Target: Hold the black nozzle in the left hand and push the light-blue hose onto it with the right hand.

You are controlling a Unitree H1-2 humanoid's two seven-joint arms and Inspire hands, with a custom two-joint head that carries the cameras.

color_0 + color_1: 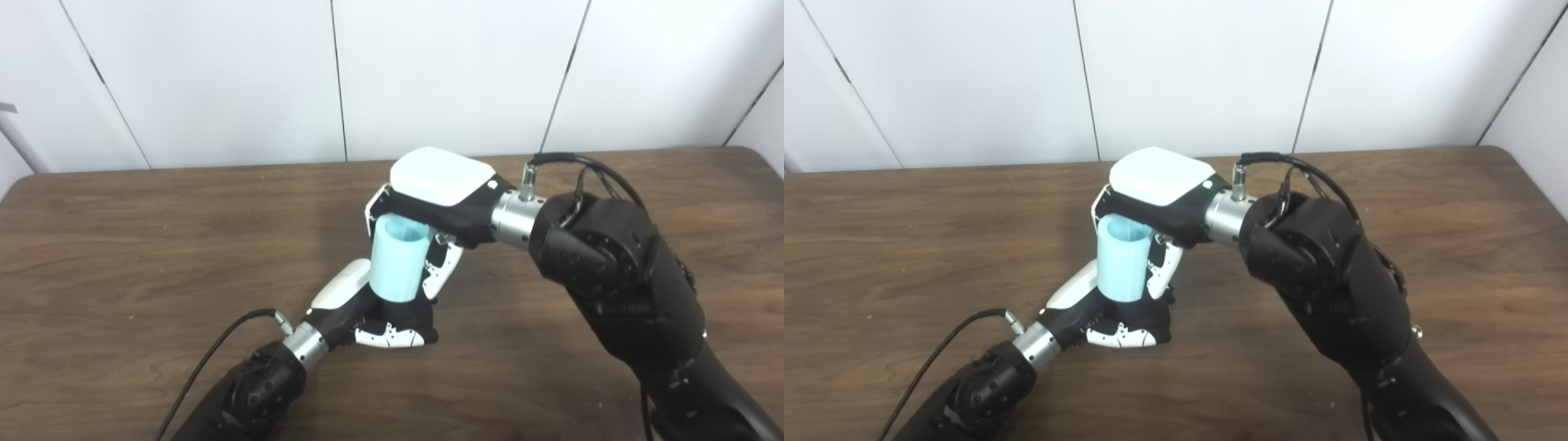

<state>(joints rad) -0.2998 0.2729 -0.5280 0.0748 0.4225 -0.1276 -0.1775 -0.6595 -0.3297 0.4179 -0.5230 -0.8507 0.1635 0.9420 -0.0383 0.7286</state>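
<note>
In the left eye view, the short light-blue cylindrical hose [398, 260] is seen upright, gripped near its open top by the white-backed right hand [429, 208], whose fingers are wrapped around it. Its lower end is sunk into the curled left hand [373, 315], which is closed low over the brown wooden bench [122, 245]. The black nozzle is presumably enclosed there, but it cannot be made out. A tilted hose could jam on the nozzle's edge; a hard push could force the left hand down or twist the nozzle loose.

In the right eye view, the same stacked arrangement is shown. Nothing else is seen on the bench; only the left hand's own fingers crowd the hose's base and could block full seating.
</note>
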